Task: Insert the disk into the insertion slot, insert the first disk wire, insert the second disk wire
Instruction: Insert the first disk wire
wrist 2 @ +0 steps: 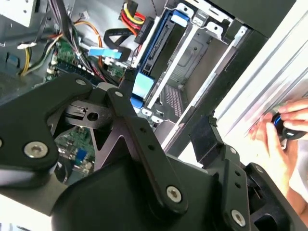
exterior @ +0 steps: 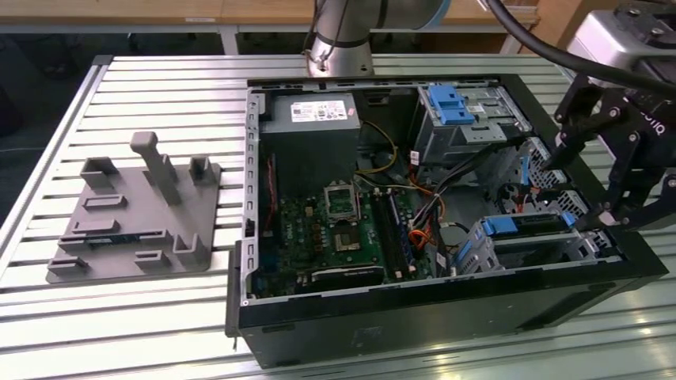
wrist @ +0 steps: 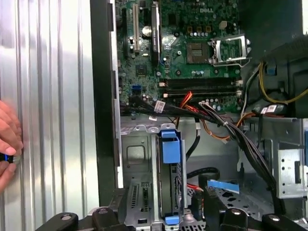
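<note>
Pincer (exterior: 583,190) hung spread wide and empty over the computer case's (exterior: 423,332) edge.
Well apart from it, toward the exterior view's left, a fixture plate (exterior: 116,237) lay on the table (exterior: 158,317); close below the pincer, the disk (exterior: 505,226) sat inside the insertion slot (exterior: 549,252), its blue handle showing. In the first wrist view, a hand (wrist: 7,139) held a small dark device over the table.
</note>
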`<state>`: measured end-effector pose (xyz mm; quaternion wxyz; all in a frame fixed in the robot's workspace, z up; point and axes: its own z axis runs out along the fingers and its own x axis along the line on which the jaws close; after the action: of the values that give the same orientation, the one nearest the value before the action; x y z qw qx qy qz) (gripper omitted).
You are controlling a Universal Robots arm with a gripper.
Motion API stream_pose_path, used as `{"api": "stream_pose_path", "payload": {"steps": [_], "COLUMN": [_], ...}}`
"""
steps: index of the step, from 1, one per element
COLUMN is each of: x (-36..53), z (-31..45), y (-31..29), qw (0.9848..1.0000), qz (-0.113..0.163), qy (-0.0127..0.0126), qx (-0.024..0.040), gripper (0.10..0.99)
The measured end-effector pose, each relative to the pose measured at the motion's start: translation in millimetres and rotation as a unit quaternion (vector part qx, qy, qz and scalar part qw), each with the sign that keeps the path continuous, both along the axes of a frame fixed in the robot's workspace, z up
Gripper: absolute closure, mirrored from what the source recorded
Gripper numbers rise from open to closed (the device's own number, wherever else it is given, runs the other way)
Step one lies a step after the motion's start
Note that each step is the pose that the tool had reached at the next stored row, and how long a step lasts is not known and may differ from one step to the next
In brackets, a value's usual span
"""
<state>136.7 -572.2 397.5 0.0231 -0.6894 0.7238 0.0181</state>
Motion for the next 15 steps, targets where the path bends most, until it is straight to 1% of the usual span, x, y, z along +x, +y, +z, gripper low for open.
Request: {"api": "stream_pose_path", "payload": {"steps": [1,2,3,5,8,10,11,13,15], "x": [0.0,0.0,0.1,0.0,0.0,0.0,0.0,0.2,1.7], "z": [-0.5,-0.8,-1.0,-1.3,-1.7,-2.2,-2.7,-4.2,-6.7], "y": [0.0,0.0,0.0,1.3,9.6,16.8,20.8,29.3,37.2], "qw": [1.0,0.9999,0.9998,0.9994,0.9981,0.9969,0.9964,0.9957,0.9954], "qz": [-0.007,-0.012,-0.015,-0.016,-0.016,-0.016,-0.016,-0.015,-0.015], "qy": [-0.0012,-0.0026,-0.0038,-0.0045,-0.005,-0.0053,-0.0054,-0.0055,-0.0055], "qx": [-0.0015,-0.0058,-0.0141,-0.0317,-0.0589,-0.0767,-0.0832,-0.0914,-0.0945], "gripper": [0.357,0.357,0.357,0.357,0.357,0.357,0.357,0.357,0.357]}}
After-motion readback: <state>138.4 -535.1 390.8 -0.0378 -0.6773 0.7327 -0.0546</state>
